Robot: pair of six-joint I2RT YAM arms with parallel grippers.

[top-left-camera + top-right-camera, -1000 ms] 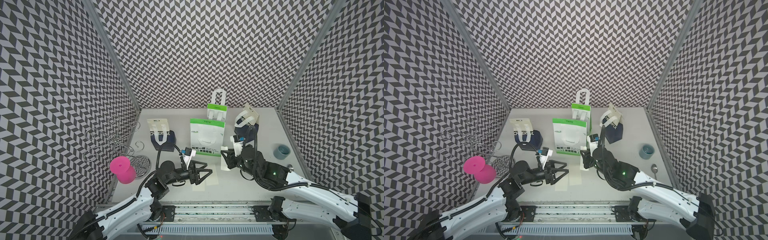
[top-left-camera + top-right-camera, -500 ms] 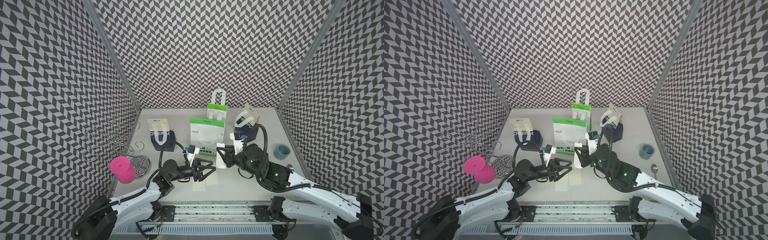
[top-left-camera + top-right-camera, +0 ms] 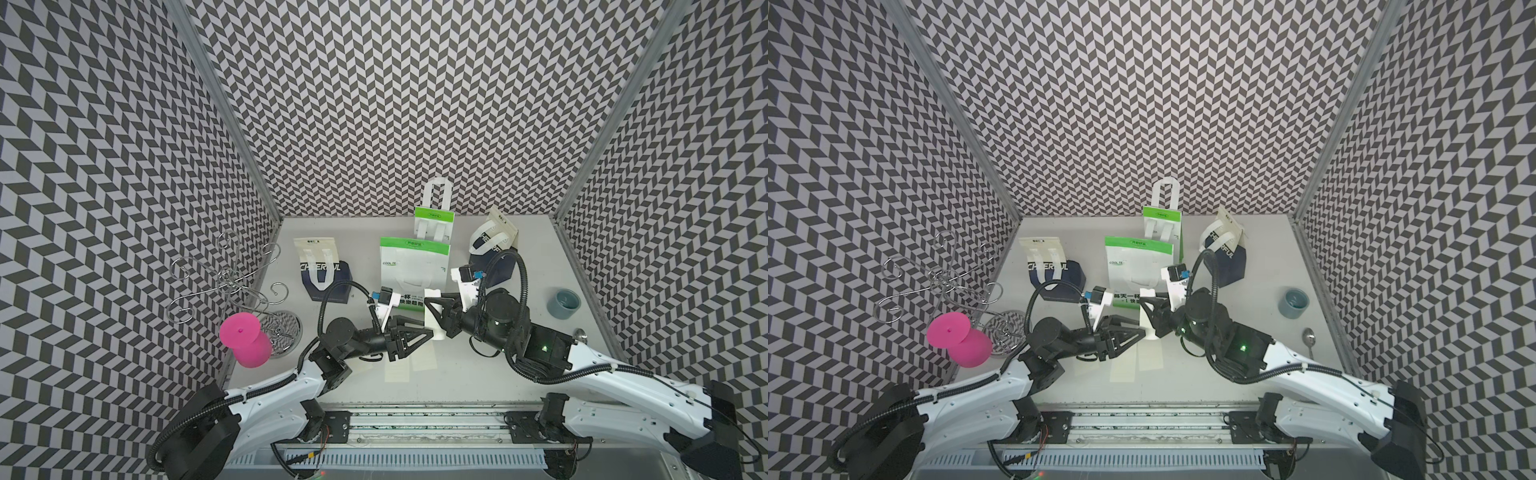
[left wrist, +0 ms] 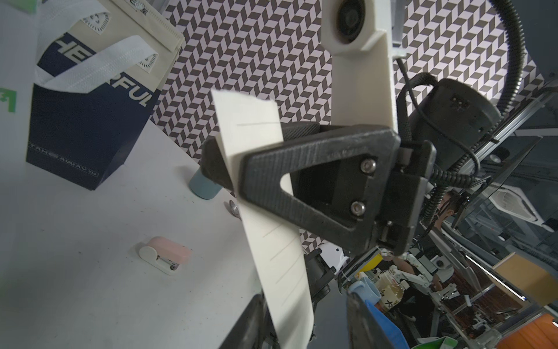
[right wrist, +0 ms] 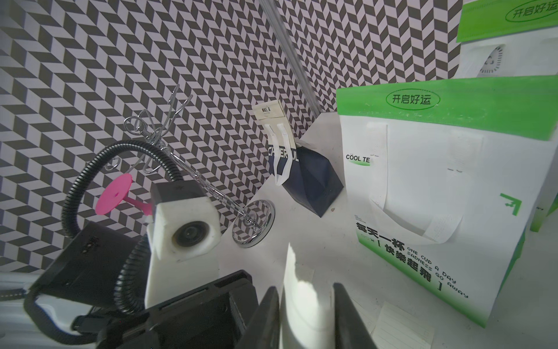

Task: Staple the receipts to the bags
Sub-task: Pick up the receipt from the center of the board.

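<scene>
At the centre of both top views, just below the front green bag (image 3: 411,270), the receipt (image 3: 432,293) stands on end in the air above the table (image 3: 478,386). My right gripper (image 3: 432,311) pinches it across the upper half. In the left wrist view, its black fingers (image 4: 317,169) press flat on the paper from both sides, and the top of the slip sticks out past them.

My left gripper (image 3: 428,330) reaches in from the left of the frame with its jaws spread around the slip's lower end. The left wrist view shows 1 finger close by the paper and a clear gap to the other, so that end is not clamped. The receipt hangs near the front green bag's lower right corner but apart from it, as the right wrist view shows.

3 loose receipts (image 3: 397,370) lie flat on the table, side by side, just below the grippers in the frame.

I count 4 bags: the front green bag, a rear green bag (image 3: 434,218) just behind it near the back wall, a navy bag (image 3: 324,270) at centre left, and a leaning navy bag (image 3: 494,249) at centre right.

The stapler (image 4: 164,256) — pink and white — lies on the table in the left wrist view, near the leaning navy bag, with neither gripper on it.
</scene>
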